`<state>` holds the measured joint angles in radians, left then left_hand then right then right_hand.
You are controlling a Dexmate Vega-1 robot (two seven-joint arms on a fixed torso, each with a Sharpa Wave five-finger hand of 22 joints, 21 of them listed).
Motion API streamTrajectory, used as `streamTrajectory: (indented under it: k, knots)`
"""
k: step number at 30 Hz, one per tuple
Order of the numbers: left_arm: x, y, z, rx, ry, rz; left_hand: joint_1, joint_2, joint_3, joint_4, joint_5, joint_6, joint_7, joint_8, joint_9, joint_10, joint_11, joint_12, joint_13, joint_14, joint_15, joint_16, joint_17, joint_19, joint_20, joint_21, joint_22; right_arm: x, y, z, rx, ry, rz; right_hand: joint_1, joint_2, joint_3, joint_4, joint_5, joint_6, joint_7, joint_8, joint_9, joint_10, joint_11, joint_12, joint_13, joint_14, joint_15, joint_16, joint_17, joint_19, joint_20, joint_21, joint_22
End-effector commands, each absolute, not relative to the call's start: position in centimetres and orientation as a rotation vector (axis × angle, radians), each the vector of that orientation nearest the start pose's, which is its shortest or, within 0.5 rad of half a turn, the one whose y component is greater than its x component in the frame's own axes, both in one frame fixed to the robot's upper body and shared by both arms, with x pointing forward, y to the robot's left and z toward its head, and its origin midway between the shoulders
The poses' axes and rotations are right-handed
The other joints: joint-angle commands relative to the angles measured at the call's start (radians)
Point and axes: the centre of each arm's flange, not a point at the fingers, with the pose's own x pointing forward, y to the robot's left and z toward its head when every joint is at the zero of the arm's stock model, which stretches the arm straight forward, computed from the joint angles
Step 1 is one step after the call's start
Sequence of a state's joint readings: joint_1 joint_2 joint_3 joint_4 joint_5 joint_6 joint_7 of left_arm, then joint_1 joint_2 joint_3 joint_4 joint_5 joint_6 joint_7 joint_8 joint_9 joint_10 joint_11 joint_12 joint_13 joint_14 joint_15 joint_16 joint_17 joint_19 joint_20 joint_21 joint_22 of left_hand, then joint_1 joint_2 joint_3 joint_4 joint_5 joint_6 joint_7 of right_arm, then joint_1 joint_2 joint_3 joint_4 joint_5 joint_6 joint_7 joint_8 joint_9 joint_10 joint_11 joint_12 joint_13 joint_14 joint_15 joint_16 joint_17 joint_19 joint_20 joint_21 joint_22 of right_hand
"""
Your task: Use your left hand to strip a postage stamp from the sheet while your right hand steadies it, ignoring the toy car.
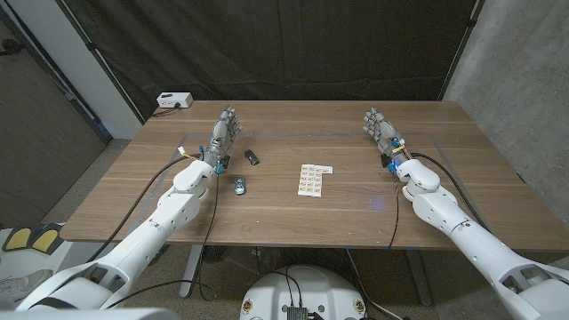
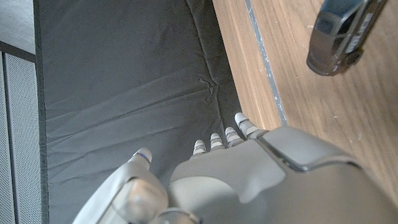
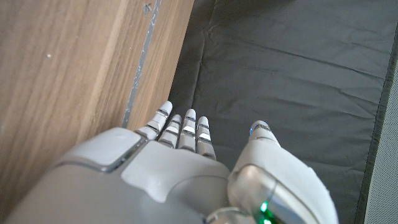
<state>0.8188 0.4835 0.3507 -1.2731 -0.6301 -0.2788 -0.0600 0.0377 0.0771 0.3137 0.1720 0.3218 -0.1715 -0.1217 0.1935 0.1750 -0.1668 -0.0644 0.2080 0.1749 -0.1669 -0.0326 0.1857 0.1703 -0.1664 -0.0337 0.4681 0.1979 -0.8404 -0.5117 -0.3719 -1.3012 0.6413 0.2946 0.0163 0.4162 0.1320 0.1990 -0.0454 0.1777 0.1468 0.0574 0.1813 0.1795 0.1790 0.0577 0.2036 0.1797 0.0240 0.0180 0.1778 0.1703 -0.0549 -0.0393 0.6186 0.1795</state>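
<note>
Head view: the grey left hand (image 1: pixel 224 132) is held spread and empty near a small dark block (image 1: pixel 252 157), with the little blue toy car (image 1: pixel 240 185) between it and the white stamp sheet (image 1: pixel 310 179) at mid wooden counter (image 1: pixel 124 196). Either could be knocked as that hand crosses. If the thin sheet is not first pinned by the spread, empty right hand (image 1: pixel 382 129), well apart, it could be dragged or torn.

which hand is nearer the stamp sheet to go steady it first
Neither is clearly nearer: the stamp sheet lies about midway between the open hands. The right hand has a bare path, though; the left hand has the toy car near its way.
</note>
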Motion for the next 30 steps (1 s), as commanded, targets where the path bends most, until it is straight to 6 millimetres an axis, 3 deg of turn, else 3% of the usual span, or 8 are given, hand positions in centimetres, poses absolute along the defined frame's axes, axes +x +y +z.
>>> streamTrajectory:
  k: [1, 3, 7, 8, 10, 14, 23, 30]
  knots:
    - [66.5, 28.4, -1.3, -0.002, -0.593, -0.25, 0.005, 0.076, 0.01, -0.003, 0.007, -0.086, -0.008, 0.007, 0.005, -0.012, 0.0, 0.007, 0.004, -0.073, -0.027, 0.005, 0.003, -0.087, -0.012, 0.006, 0.001, 65.2, -29.0, -2.5, 0.028, -0.603, 0.187, 0.009, 0.0, 0.007, -0.005, 0.006, 0.007, 0.001, 0.005, 0.001, 0.006, -0.003, 0.006, 0.004, 0.002, 0.012, 0.007, 0.003, -0.007, -0.006, 0.005, 0.004]
    - [66.5, 28.3, -1.2, 0.012, -0.594, -0.254, 0.009, 0.074, 0.011, -0.007, 0.007, -0.081, -0.01, 0.009, 0.005, -0.011, -0.002, 0.007, 0.004, -0.071, -0.027, 0.005, 0.003, -0.086, -0.012, 0.006, 0.001, 65.3, -29.0, -2.5, 0.025, -0.604, 0.188, 0.01, 0.0, 0.008, -0.006, 0.006, 0.006, 0.002, 0.005, 0.001, 0.006, -0.003, 0.006, 0.004, 0.002, 0.012, 0.007, 0.003, -0.006, -0.007, 0.004, 0.004]
    - [66.4, 28.2, -0.9, 0.067, -0.592, -0.271, 0.091, 0.046, 0.033, -0.067, -0.009, -0.01, -0.01, 0.024, 0.006, 0.033, 0.002, 0.012, 0.005, -0.022, -0.018, 0.007, 0.0, -0.055, 0.004, 0.01, -0.004, 65.3, -29.0, -2.5, 0.022, -0.606, 0.187, 0.011, -0.001, 0.008, -0.008, 0.007, 0.006, 0.001, 0.005, 0.001, 0.007, 0.001, 0.006, 0.004, 0.002, 0.012, 0.007, 0.003, -0.005, -0.006, 0.003, 0.004]
    - [66.4, 28.2, -0.8, 0.089, -0.589, -0.277, 0.133, 0.024, 0.037, -0.099, -0.025, 0.022, -0.014, 0.027, 0.007, 0.062, 0.0, 0.017, 0.006, 0.015, -0.008, 0.012, 0.002, -0.034, 0.03, 0.015, -0.003, 65.3, -29.0, -2.5, 0.028, -0.604, 0.185, 0.011, -0.001, 0.008, -0.008, 0.007, 0.006, 0.001, 0.005, 0.001, 0.007, 0.0, 0.006, 0.004, 0.003, 0.012, 0.007, 0.003, -0.006, -0.006, 0.003, 0.004]
    - [66.3, 28.1, -0.5, 0.138, -0.582, -0.286, 0.17, 0.009, 0.041, -0.126, -0.043, 0.053, -0.013, 0.03, 0.008, 0.102, -0.004, 0.024, 0.008, 0.051, -0.006, 0.016, 0.003, -0.046, 0.052, 0.008, -0.002, 65.3, -29.0, -2.5, 0.026, -0.606, 0.186, 0.011, -0.001, 0.008, -0.009, 0.007, 0.006, 0.001, 0.005, 0.001, 0.006, 0.0, 0.006, 0.004, 0.003, 0.012, 0.007, 0.003, -0.005, -0.007, 0.002, 0.004]
    - [66.2, 27.9, 0.3, 0.236, -0.576, -0.298, 0.233, -0.013, 0.045, -0.171, -0.071, 0.102, 0.011, 0.033, 0.01, 0.173, -0.008, 0.036, 0.011, 0.124, 0.039, 0.031, 0.011, -0.023, 0.117, 0.011, 0.002, 65.3, -28.9, -2.6, 0.031, -0.607, 0.185, 0.011, -0.001, 0.008, -0.011, 0.007, 0.006, 0.001, 0.005, 0.001, 0.007, 0.0, 0.006, 0.004, 0.002, 0.012, 0.007, 0.003, -0.004, -0.006, 0.001, 0.004]
    - [65.7, 26.8, 2.2, 0.458, -0.587, -0.316, 0.329, -0.011, 0.069, -0.229, -0.093, 0.22, 0.055, 0.061, 0.015, 0.267, 0.025, 0.054, 0.02, 0.181, 0.035, 0.046, 0.028, -0.01, 0.148, 0.013, 0.008, 65.0, -28.9, -3.0, 0.039, -0.614, 0.182, 0.011, -0.001, 0.008, -0.014, 0.007, 0.006, 0.0, 0.006, 0.001, 0.006, -0.004, 0.006, 0.004, 0.003, 0.012, 0.007, 0.003, -0.004, -0.007, -0.002, 0.004]
    - [65.3, 25.3, 3.6, 0.61, -0.614, -0.319, 0.429, 0.013, 0.109, -0.285, -0.103, 0.309, 0.06, 0.082, 0.019, 0.334, 0.017, 0.07, 0.029, 0.249, 0.014, 0.072, 0.046, 0.034, 0.162, 0.03, 0.013, 64.5, -29.1, -3.2, 0.045, -0.627, 0.174, 0.01, -0.001, 0.008, -0.015, 0.006, 0.006, -0.001, 0.006, 0.001, 0.007, -0.004, 0.006, 0.004, 0.003, 0.011, 0.007, 0.003, -0.003, -0.006, -0.004, 0.004]
